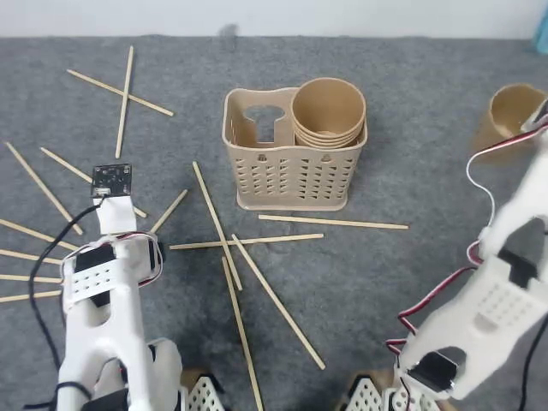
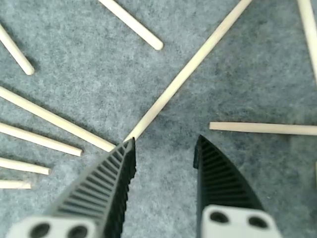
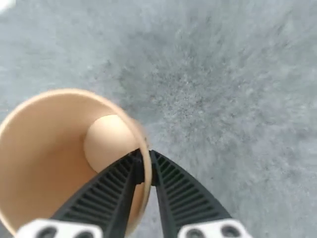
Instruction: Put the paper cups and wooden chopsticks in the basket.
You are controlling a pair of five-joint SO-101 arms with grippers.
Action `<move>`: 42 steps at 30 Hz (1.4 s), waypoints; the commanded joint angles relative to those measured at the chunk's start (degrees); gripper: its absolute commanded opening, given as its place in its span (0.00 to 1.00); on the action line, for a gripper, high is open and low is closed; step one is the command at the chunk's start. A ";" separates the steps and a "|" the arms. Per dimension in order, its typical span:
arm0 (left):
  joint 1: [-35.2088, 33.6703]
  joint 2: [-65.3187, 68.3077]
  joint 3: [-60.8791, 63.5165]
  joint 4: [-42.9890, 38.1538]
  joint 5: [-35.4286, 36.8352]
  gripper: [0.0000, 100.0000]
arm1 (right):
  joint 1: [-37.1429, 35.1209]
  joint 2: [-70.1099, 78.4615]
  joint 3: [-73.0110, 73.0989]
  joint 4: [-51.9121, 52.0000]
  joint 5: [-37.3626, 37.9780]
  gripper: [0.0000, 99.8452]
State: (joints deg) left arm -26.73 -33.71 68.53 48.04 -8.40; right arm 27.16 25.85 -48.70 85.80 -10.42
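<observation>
Left arm (image 1: 107,291) was stretched forward over the mat (image 1: 411,282), wrist pitched down. Left gripper (image 2: 166,141) was pointing at the mat with jaws apart and nothing between them. One long chopstick (image 2: 188,74) ran diagonally away from one fingertip, its end right at that tip. A second chopstick (image 2: 262,128) ended just beyond the other finger. More chopsticks (image 1: 218,224) were fanned around that gripper.

Right arm (image 1: 505,282) was reaching far forward. Right gripper (image 3: 144,154) was clamped on the rim of a paper cup (image 3: 49,148), one finger inside and one outside. Couldn't tell if the cup was off the mat.

Basket (image 1: 291,180) sat well apart from both grippers, between the arms, with stacked cups (image 1: 329,107) in the compartment nearer the right gripper.
</observation>
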 commanded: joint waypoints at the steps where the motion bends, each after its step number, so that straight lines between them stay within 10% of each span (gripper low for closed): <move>1: -0.18 -1.85 -0.57 -0.09 -0.35 0.18 | -4.18 -10.59 -8.53 8.22 -0.70 0.01; 17: -0.26 -1.85 -0.48 -0.09 -0.35 0.18 | -40.66 -31.69 -15.30 17.01 -0.09 0.01; 42: -0.26 -1.85 -0.57 -0.09 -0.35 0.18 | -41.63 -19.38 -4.04 12.53 6.07 0.01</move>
State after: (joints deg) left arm -26.73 -33.71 68.53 48.04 -8.40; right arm -13.89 6.77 -52.57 99.25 -6.90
